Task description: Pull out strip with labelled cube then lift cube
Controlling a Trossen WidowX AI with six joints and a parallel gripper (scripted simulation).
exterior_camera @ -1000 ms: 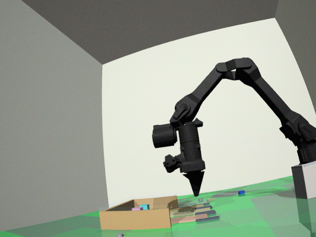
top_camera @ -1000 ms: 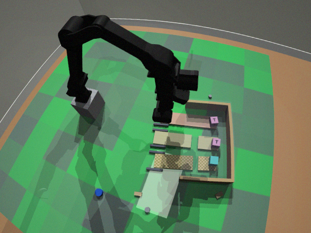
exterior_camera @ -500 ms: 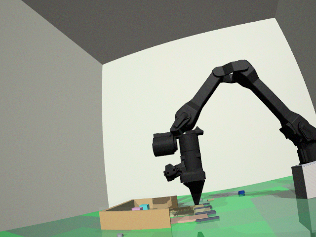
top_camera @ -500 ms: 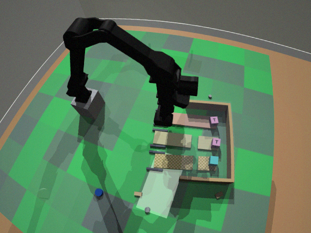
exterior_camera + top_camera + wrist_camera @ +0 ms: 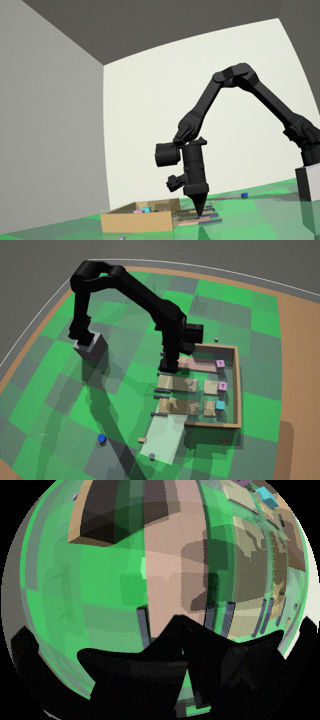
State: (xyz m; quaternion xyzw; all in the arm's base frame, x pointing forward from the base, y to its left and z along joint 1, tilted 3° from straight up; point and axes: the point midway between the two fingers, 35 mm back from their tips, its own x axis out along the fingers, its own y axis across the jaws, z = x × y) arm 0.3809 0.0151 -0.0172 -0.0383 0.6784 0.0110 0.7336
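Note:
Three strips lie side by side, reaching into a wooden pen (image 5: 235,384) (image 5: 136,222). The pink strip (image 5: 196,363) (image 5: 170,560) (image 5: 188,221) is in one piece and carries a pink cube marked T (image 5: 220,363) at its far end. The tan strip (image 5: 178,383) is broken in two; its far piece carries a second pink T cube (image 5: 222,386). The hatched strip (image 5: 178,406) is also broken and carries a cyan cube (image 5: 219,405) (image 5: 267,495). My gripper (image 5: 168,368) (image 5: 199,213) (image 5: 178,619) is shut, pointing straight down, its tip on the near end of the pink strip.
Short dark bars (image 5: 164,374) (image 5: 162,390) (image 5: 158,414) lie at the strips' near ends. A pale green patch (image 5: 165,438) lies in front of the pen. A blue disc (image 5: 101,438), a small tan block (image 5: 141,439), grey pegs (image 5: 151,455) (image 5: 216,338) and a brown block (image 5: 225,440) are scattered around.

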